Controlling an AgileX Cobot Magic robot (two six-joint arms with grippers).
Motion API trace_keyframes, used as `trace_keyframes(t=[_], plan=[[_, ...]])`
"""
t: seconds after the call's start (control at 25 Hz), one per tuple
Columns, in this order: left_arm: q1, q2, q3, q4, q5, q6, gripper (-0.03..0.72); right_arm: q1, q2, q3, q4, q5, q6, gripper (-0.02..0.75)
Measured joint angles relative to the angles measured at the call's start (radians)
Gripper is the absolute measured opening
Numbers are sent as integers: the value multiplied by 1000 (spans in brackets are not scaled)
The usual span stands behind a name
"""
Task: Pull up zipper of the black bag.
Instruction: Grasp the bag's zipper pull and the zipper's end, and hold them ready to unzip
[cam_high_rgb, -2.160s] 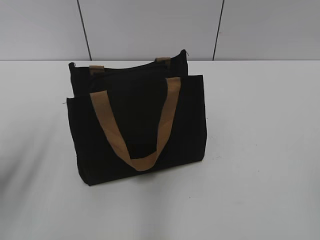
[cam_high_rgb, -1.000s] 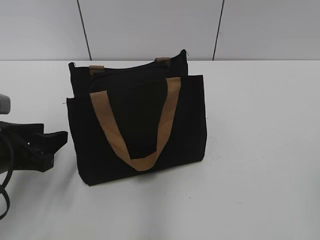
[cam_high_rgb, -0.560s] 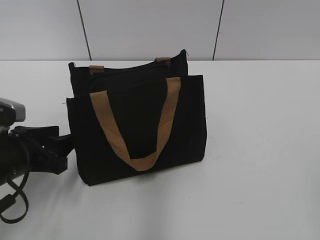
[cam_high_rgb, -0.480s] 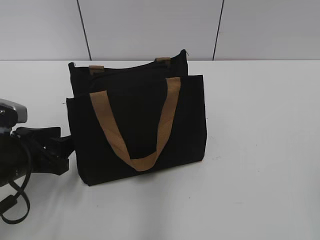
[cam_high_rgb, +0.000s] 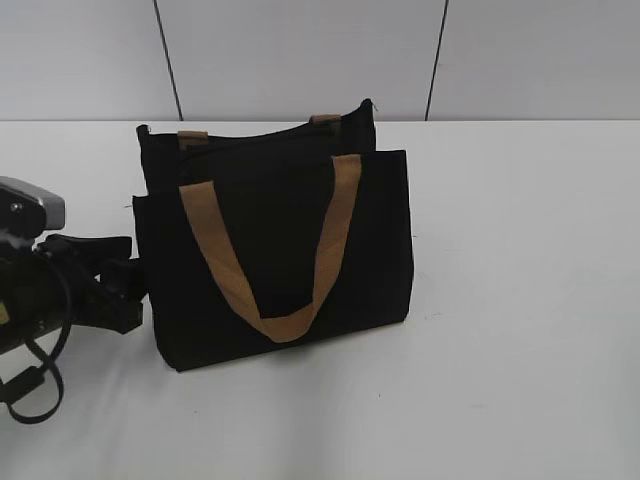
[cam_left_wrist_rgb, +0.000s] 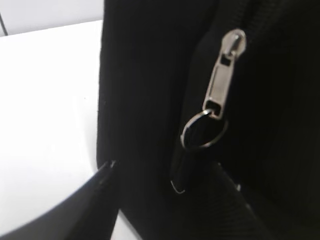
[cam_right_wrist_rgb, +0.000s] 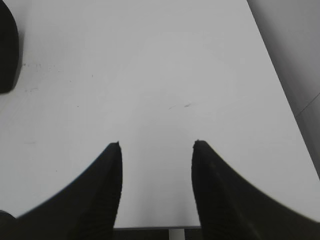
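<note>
One black bag (cam_high_rgb: 275, 250) stands upright on the white table (cam_high_rgb: 520, 300), with two tan handles (cam_high_rgb: 270, 250) visible. My left gripper (cam_high_rgb: 125, 283) sits against the bag's left end, its fingers (cam_left_wrist_rgb: 102, 200) spread to either side of that end. One zipper (cam_left_wrist_rgb: 220, 95) hangs there: a silver pull ending in one ring, between the fingers, untouched. My right gripper (cam_right_wrist_rgb: 156, 145) hovers over bare table away from the bag, fingers apart, holding nothing.
</note>
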Motion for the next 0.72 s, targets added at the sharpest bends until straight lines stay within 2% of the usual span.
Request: trace_keyframes(t=[0.24,0.72], plan=[[5,58,-43,86,5,-26,402,0,0,0,0,0,0,361],[6,135,-69,83,-61,-29,356,-1,0,0,0,0,0,361]])
